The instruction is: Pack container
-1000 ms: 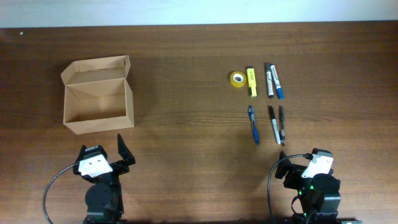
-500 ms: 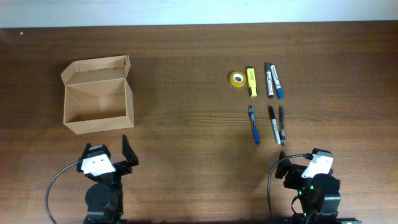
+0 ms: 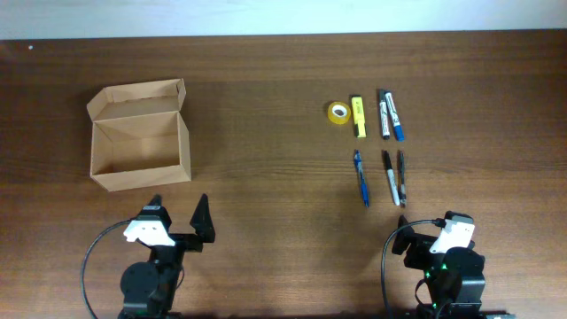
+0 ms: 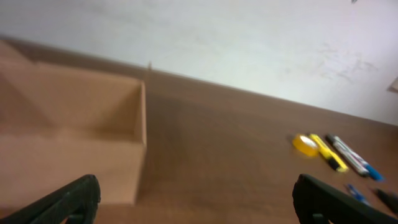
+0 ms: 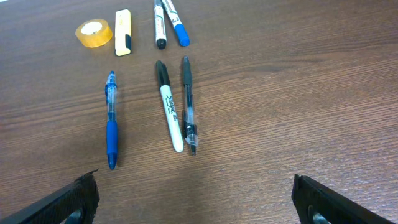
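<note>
Dark brown wood-grain counter [image 3: 266, 89], pale strip along its far edge. On the left part, the container [image 3: 142, 151]: small, rectangular, plain tan cardboard, unmarked, lid flap hinged on the far long side and folded back, inside bare. Stands upright, mouth up. Lies just beyond the left tool [image 3: 177, 213], a little to its left, apart from it and not touching. From the left wrist, blurred, shows as a tan wall [image 4: 68, 168] filling the left half ahead of the left-hand finger. Left tool spread wide, holding nothing. Right tool [image 5: 199, 202] also spread wide and empty, at the near right edge, well apart from the container. Beyond the right tool, in two rows: yellow tape roll [image 3: 337, 112], yellow highlighter [image 3: 357, 116], two markers [image 3: 389, 116]; nearer, blue pen [image 3: 361, 177], white marker [image 3: 390, 177] and dark pen [image 3: 400, 177], side by side.
</note>
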### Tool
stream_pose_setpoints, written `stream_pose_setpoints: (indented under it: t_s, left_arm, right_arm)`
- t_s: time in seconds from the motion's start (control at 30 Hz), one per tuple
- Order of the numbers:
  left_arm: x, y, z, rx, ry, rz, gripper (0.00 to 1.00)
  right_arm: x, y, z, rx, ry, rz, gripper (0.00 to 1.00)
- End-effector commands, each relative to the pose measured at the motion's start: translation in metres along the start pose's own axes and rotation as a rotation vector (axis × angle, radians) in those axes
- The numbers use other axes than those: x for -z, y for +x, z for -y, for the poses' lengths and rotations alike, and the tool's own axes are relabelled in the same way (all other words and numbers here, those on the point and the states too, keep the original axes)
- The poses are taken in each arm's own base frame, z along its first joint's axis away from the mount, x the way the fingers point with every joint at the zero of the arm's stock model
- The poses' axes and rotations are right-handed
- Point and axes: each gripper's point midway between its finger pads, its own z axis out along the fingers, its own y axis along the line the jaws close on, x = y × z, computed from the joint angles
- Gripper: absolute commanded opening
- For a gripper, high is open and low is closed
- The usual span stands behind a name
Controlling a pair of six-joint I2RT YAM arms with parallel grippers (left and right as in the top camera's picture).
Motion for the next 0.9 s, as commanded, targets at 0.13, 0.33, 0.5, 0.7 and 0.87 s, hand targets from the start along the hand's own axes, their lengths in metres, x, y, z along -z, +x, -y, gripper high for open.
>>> stream_pose_setpoints:
  t_s: [0.13, 0.33, 0.5, 0.7, 0.87]
  left_arm:
    - [0.016, -0.050, 0.006, 0.096, -0.080, -0.054, 1.00]
    - [0.012, -0.113, 0.013, 0.019, -0.200, -0.233, 1.00]
    - [-0.020, -0.143, 0.016, -0.102, -0.268, -0.514, 1.00]
    - [-0.074, -0.136, 0.022, -0.093, -0.261, -0.820, 1.00]
    - [-0.107, -0.099, 0.009, -0.086, -0.294, -0.968, 1.00]
  right_arm:
    - [-0.001, 0.001, 0.001, -0.013, 0.000, 0.003, 0.99]
    - [-0.001, 0.001, 0.001, -0.013, 0.000, 0.003, 0.99]
    - [-0.001, 0.001, 0.001, -0.013, 0.000, 0.003, 0.99]
    - [-0.001, 0.001, 0.001, -0.013, 0.000, 0.004, 0.99]
    - [-0.001, 0.001, 0.001, -0.013, 0.000, 0.003, 0.99]
